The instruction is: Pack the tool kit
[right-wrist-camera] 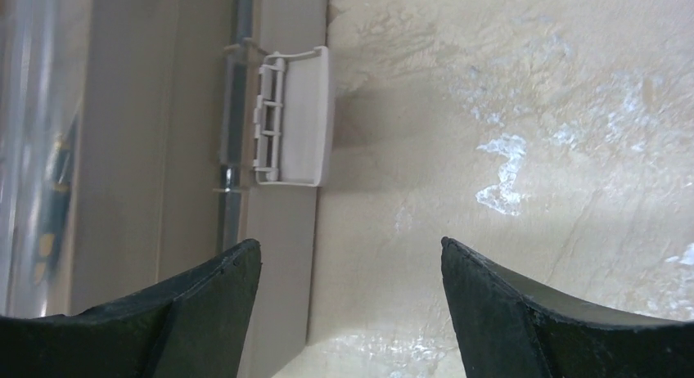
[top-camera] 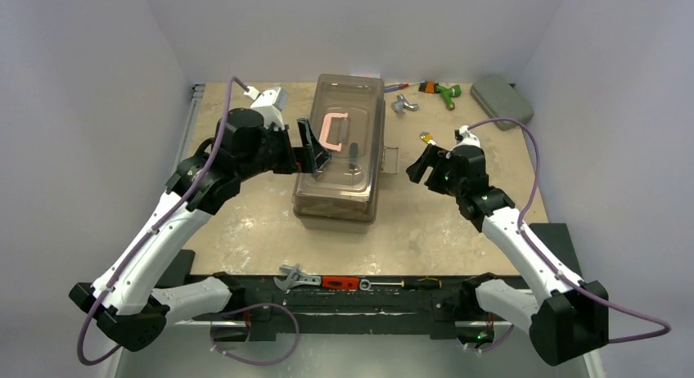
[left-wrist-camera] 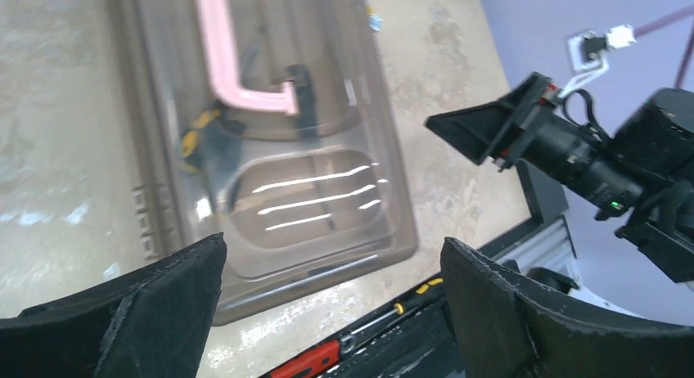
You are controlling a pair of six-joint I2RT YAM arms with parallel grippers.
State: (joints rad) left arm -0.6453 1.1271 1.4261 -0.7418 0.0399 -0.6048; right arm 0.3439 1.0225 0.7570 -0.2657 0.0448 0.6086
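Right wrist view: my right claw [right-wrist-camera: 348, 255], spread, hangs near the flipped-out beige latch [right-wrist-camera: 299, 116] of the tan-brown plastic toolbox [right-wrist-camera: 123, 149], and a crooked push could slip off, leaving it unfastened.

no readable text, labels or numbers (anywhere)

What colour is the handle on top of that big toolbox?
The handle is pink; the left wrist view shows it best.
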